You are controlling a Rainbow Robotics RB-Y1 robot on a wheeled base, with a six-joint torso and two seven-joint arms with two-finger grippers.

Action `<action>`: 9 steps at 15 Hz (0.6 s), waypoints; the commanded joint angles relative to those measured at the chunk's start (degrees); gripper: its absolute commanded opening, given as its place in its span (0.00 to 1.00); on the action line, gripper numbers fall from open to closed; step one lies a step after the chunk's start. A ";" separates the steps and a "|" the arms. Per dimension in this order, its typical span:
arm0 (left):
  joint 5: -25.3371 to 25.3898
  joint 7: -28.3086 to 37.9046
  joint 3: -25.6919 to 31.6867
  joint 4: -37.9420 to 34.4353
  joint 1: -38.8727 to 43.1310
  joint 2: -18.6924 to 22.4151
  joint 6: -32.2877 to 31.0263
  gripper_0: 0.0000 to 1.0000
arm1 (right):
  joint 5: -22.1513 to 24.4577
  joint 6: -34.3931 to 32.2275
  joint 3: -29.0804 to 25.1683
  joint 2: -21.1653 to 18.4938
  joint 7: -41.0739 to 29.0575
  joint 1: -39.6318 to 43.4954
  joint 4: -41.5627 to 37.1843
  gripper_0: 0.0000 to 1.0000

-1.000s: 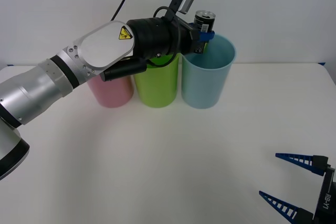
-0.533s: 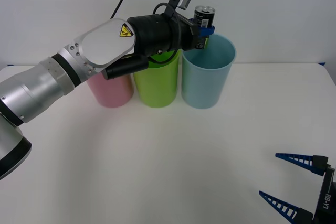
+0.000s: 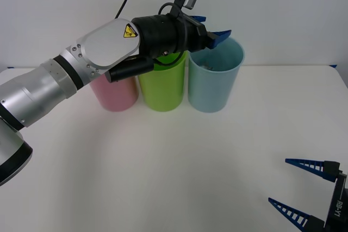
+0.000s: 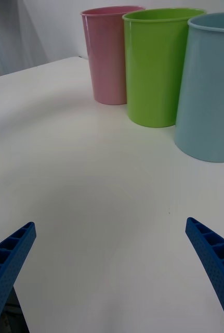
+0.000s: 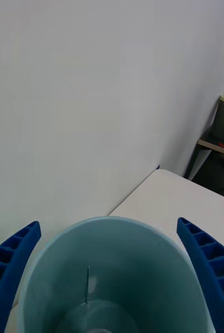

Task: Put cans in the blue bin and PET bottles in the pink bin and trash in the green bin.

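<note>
1. Hovering over the blue bin (image 3: 215, 80) at twelve o'clock of the table (image 3: 174, 167), the left gripper (image 3: 215, 35) stood spread and empty; half a second earlier it pinched the can, so the can had likely dropped inside, that sort done.
2. Green bin (image 3: 161, 88) and pink bin (image 3: 114, 96) sat toward ten o'clock; contents hidden.
3. Right gripper (image 3: 304, 188) waited spread at five o'clock.

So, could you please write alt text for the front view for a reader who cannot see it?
The left gripper hangs open above the blue bin, which stands last in a row with the green bin and the pink bin at the back of a white table. The right gripper waits open at the table's near right corner.
</note>
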 commanded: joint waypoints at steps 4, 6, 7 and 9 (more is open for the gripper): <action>2.55 -2.78 0.08 -1.84 0.11 1.31 -0.11 1.00 | 0.00 0.00 0.00 0.00 0.00 0.00 0.00 1.00; 9.41 -9.38 -0.01 -3.16 0.55 3.60 -1.25 1.00 | 0.00 0.00 0.00 0.00 0.00 0.00 0.00 1.00; 11.78 -11.75 -0.01 -3.86 0.64 5.01 -2.66 1.00 | 0.00 0.00 0.00 0.00 0.00 0.00 0.00 1.00; 18.02 -16.41 -0.01 -8.78 2.57 9.58 -3.10 1.00 | 0.00 0.00 0.00 0.00 0.00 0.00 0.00 1.00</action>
